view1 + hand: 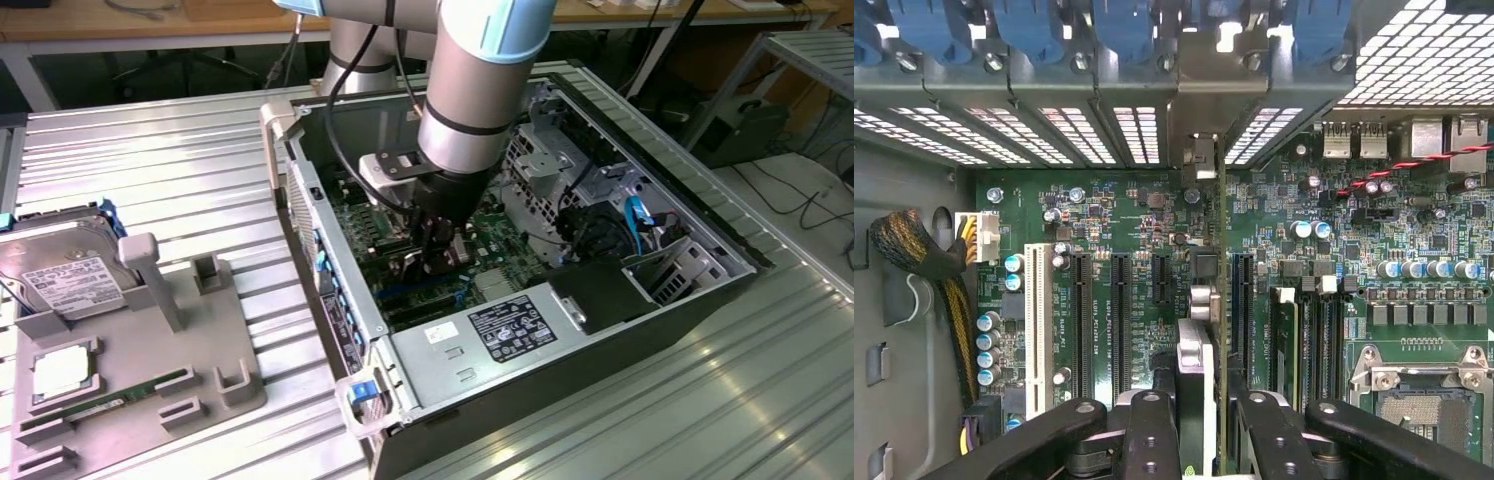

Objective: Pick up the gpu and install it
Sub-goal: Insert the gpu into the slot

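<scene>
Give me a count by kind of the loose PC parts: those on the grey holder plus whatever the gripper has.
hard drive: 1
CPU: 1
memory stick: 1
gpu: 1
Total: 4

I see my arm (467,90) reaching over the far wall of the computer case (302,180). Its last silver link, capped in pale blue at the joint, points steeply down into the open case, leaning only slightly. At the wrist, a grey camera block (387,168) juts out toward the case's wall on the exterior view's left. Below it the black gripper (441,255) hangs inside the case, fingertips aimed down at the case floor. From the wrist view, my gripper (1209,425) has its black fingers (1152,435) drawn in close. They clamp the gpu (1222,300) edge-on between them, with the outer linkage bars splayed to either side.
</scene>
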Available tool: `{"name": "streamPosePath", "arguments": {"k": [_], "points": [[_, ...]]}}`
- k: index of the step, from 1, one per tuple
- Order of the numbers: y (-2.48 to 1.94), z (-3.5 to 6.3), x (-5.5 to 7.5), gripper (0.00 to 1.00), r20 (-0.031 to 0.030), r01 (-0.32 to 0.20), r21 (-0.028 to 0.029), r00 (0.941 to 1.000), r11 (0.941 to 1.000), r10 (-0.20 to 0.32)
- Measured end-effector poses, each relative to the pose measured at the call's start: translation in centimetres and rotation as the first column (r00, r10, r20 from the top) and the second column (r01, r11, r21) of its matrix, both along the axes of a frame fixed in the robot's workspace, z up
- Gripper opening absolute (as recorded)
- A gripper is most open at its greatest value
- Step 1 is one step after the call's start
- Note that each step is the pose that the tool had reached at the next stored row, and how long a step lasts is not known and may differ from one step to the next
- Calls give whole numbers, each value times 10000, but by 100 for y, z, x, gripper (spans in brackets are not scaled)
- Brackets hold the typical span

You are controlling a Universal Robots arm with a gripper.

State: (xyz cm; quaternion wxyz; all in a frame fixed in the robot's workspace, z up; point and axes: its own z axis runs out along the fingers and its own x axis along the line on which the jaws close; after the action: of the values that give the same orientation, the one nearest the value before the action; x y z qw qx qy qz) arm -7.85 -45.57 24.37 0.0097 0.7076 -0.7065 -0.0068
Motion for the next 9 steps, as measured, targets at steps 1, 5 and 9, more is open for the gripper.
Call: {"name": "streamPosePath", "arguments": {"k": [1, 5, 9], "points": [[2, 0, 0, 28, 0, 0, 0, 10000, 10000, 0], [21, 1, 0, 28, -1, 0, -2, 10000, 10000, 0], [22, 1, -5, 28, 5, 0, 1, 10000, 10000, 0]]}}
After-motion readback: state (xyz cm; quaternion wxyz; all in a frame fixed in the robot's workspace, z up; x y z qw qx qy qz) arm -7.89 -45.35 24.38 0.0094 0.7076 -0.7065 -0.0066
